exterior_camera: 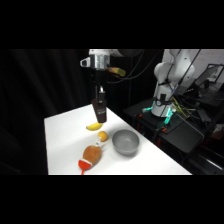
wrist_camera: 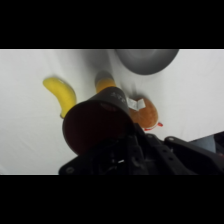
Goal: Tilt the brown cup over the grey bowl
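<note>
The brown cup (exterior_camera: 101,111) hangs roughly upright above the table, held from above by my gripper (exterior_camera: 101,100), which is shut on it. In the wrist view the cup (wrist_camera: 95,125) fills the lower middle, its dark reddish body pointing down at the table. The grey bowl (exterior_camera: 125,142) sits on the table to the right of the cup and nearer the camera, apart from it. The wrist view shows the bowl (wrist_camera: 145,60) cut off at the top edge. The cup is over the small objects, not over the bowl.
Below the cup lie a yellow banana (exterior_camera: 93,126) and a small orange-yellow item (exterior_camera: 102,136). A brown-and-red plush toy (exterior_camera: 91,156) lies near the table's front. The arm's base (exterior_camera: 167,80) and dark equipment stand beyond the table's right edge.
</note>
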